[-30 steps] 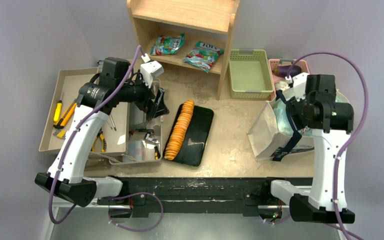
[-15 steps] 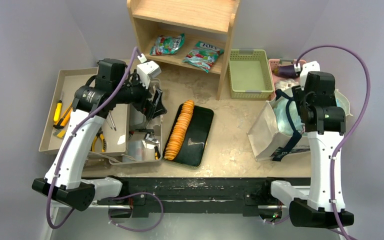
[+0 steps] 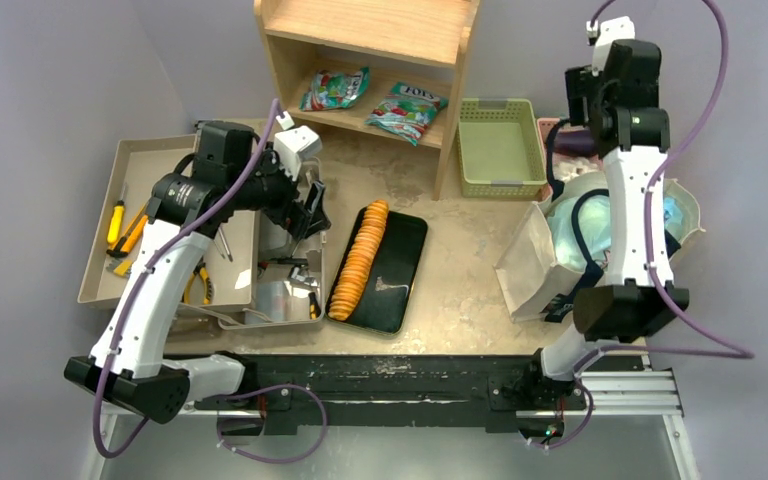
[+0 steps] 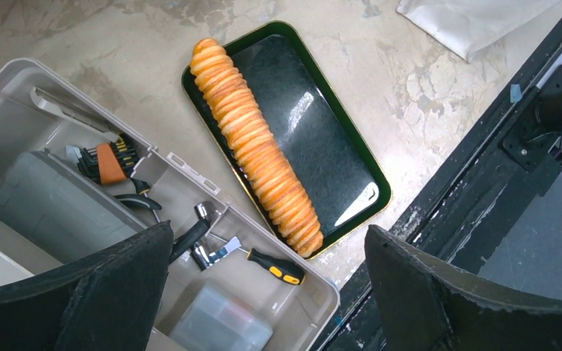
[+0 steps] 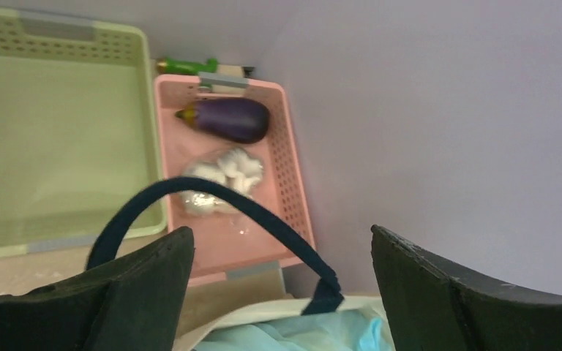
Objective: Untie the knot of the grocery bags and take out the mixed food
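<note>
The cream canvas tote [image 3: 532, 268] stands at the right of the table, and the light-blue plastic bag [image 3: 567, 232] bulges out of its mouth. One navy strap handle [image 5: 219, 196] arches up over the tote rim [image 5: 260, 313], with the blue bag [image 5: 300, 333] just below it. My right gripper [image 3: 575, 105] is raised high above the back of the tote. The right gripper [image 5: 279, 234] is open and holds nothing. My left gripper [image 4: 267, 232] hangs open over the tool case, far from the bags. The mixed food is hidden.
A pink basket [image 5: 293, 186] behind the tote holds an eggplant [image 5: 230, 119] and a clear pack of white pieces. A green basket [image 3: 500, 150] stands next to it. A black tray [image 3: 400, 265] carries one long, ridged golden-brown bread. The tool case [image 4: 315, 292] is on the left and the wooden shelf is at the back, near the middle.
My right arm has lifted from the tote's mouth, up and towards the back wall, and its jaws have widened. The left arm has barely shifted.
</note>
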Controlling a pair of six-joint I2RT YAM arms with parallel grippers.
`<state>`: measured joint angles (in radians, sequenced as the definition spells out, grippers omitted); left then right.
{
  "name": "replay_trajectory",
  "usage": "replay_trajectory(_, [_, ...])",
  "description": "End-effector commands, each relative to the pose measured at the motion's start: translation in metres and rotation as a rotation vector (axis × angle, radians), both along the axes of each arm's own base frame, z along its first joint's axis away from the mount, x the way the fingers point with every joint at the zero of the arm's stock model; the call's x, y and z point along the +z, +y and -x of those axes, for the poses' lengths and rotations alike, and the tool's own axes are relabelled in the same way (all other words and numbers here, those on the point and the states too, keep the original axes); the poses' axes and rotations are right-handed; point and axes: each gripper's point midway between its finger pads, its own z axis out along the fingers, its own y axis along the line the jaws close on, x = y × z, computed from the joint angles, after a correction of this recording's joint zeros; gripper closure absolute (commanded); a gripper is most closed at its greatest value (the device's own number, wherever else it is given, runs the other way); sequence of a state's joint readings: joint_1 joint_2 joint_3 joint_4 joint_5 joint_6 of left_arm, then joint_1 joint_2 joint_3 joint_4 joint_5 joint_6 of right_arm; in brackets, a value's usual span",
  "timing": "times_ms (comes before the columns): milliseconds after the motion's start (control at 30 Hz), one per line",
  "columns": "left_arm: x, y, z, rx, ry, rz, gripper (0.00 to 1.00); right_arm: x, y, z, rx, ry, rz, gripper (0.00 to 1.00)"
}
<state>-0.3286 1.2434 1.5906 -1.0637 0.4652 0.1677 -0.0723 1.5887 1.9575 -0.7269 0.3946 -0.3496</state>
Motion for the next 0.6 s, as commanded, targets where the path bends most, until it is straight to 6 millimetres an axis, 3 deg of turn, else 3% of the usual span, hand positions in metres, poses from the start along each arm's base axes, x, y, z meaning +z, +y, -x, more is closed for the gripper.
replay_trajectory(0, [0.005,-0.004,-0.005,-0.014,-0.024,0.007,0.0,0.001,0.029,0.017,0.135,0.092,-0.109,0.11])
replay_trajectory(167, [0.003,-0.006,-0.004,-0.014,-0.01,0.02,0.0,-0.02,0.041,0.077,0.224,0.236,-0.088,0.15])
replay_trajectory(233, [0.002,-0.007,-0.004,-0.015,0.003,0.029,0.0,-0.031,0.044,0.09,0.244,0.29,-0.097,0.21])
replay_trajectory(400, [0.002,-0.011,-0.004,-0.018,0.022,0.047,0.0,-0.077,0.035,0.1,0.19,0.561,-0.111,0.38])
replay_trajectory(567, [-0.003,-0.009,-0.002,-0.006,0.03,0.044,0.0,-0.095,0.031,0.091,0.177,0.678,-0.102,0.38])
